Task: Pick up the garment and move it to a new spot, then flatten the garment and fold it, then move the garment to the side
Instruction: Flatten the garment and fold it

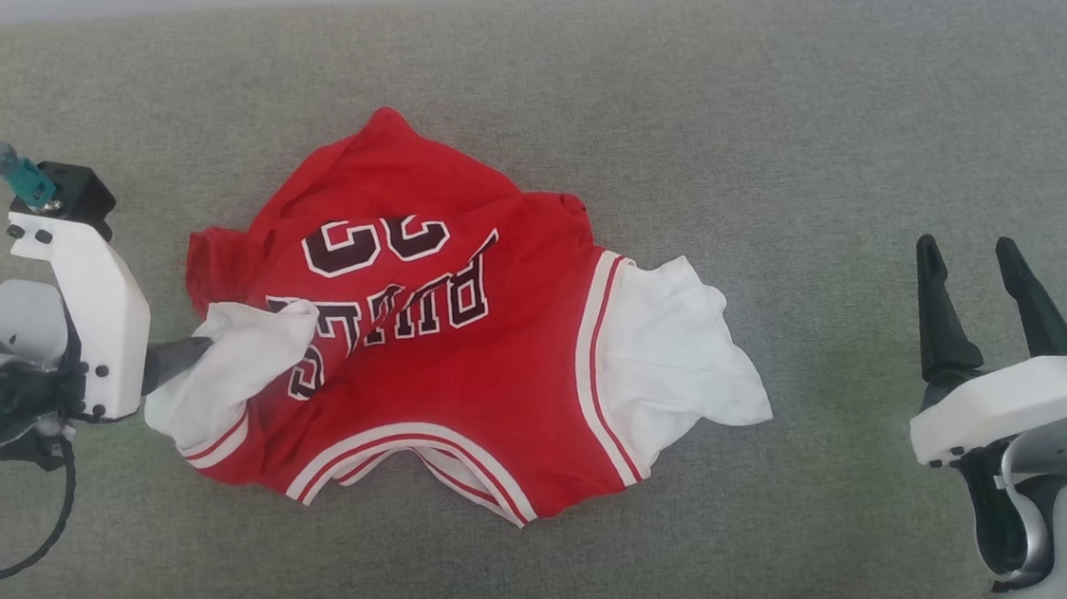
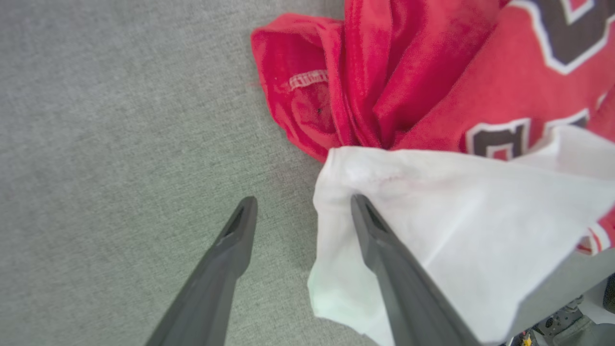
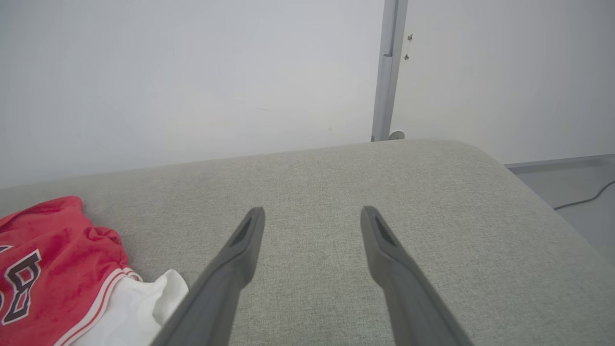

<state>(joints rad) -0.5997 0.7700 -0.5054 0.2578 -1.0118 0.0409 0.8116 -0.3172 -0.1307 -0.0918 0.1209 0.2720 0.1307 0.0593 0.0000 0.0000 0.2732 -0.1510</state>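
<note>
While both arms are flanking it, the red jersey-style shirt with white sleeves, red-and-white striped trim and dark white-outlined lettering is lying rumpled near the middle of the grey fabric-covered bench. From the head camera its lettering is reading upside down and its striped neckline is lying nearest the robot.

- Head view: the spread white sleeve is fanning out flat toward the robot's right. The folded white sleeve is lying back over the chest and touching one left finger.
- Left wrist view: the left hand is standing wide open and gripping nothing. One finger is lying against the folded sleeve, the other is over bare bench, and the sleeve's edge is falling between them. Whether the cloth is lying over or under that finger, I cannot tell. A bunched red fold is sitting just beyond.
- Right wrist view: the right hand is also standing wide open and empty, well apart from the shirt, over bare fabric.

Edges: the bench's far edge is meeting a pale wall carrying a grey upright post. Its right corner is rounding off above a floor where a dark cable is trailing.

Open room: a broad bare stretch is lying between the shirt and the right hand, with narrower bare strips before and behind the shirt.
</note>
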